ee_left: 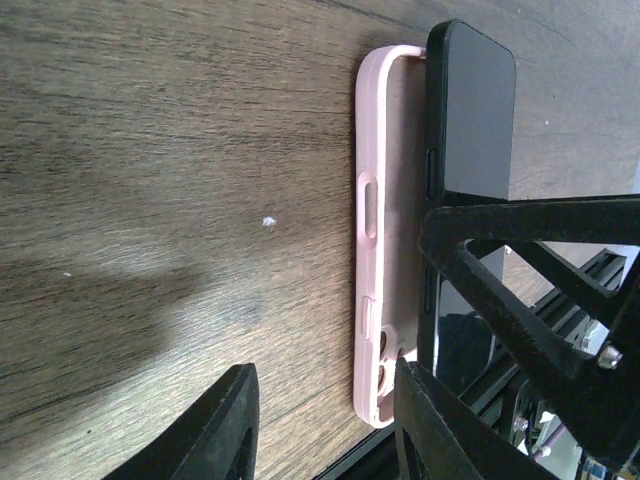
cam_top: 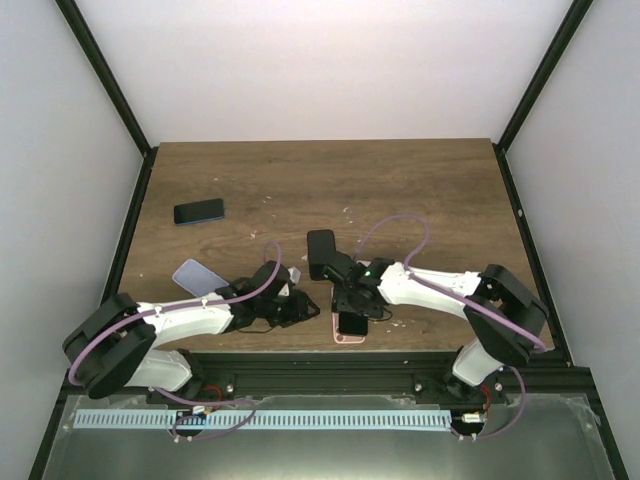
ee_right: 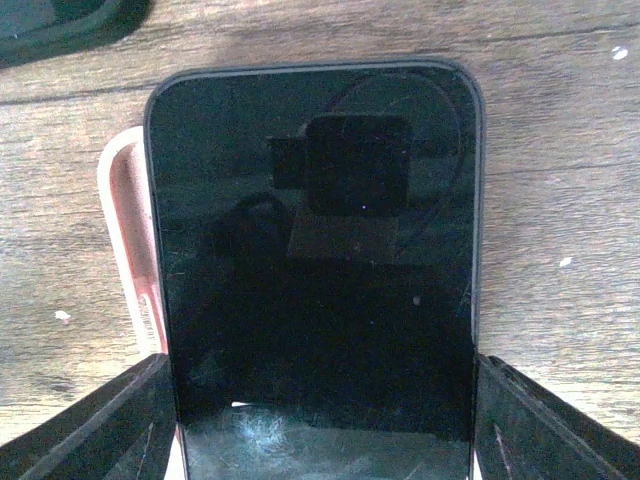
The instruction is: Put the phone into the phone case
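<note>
The pink phone case (cam_top: 350, 335) lies flat by the table's front edge. In the left wrist view the case (ee_left: 370, 250) shows edge-on, camera cutout nearest me. The black phone (ee_right: 315, 250) sits screen-up over the case (ee_right: 122, 220), shifted to one side so that a pink strip shows on its left. My right gripper (ee_right: 320, 440) is shut on the phone's long sides, and the phone (ee_left: 470, 120) is slightly tilted above the case. My left gripper (ee_left: 325, 430) is open at the case's camera corner, both fingers short of the case, over bare wood.
A black slab (cam_top: 321, 253) lies just behind the right gripper (cam_top: 355, 300). A lavender case or phone (cam_top: 197, 275) rests beside the left arm, and a dark blue-edged phone (cam_top: 199, 211) lies at the far left. The table's black front rail (cam_top: 400, 362) runs just in front of the case.
</note>
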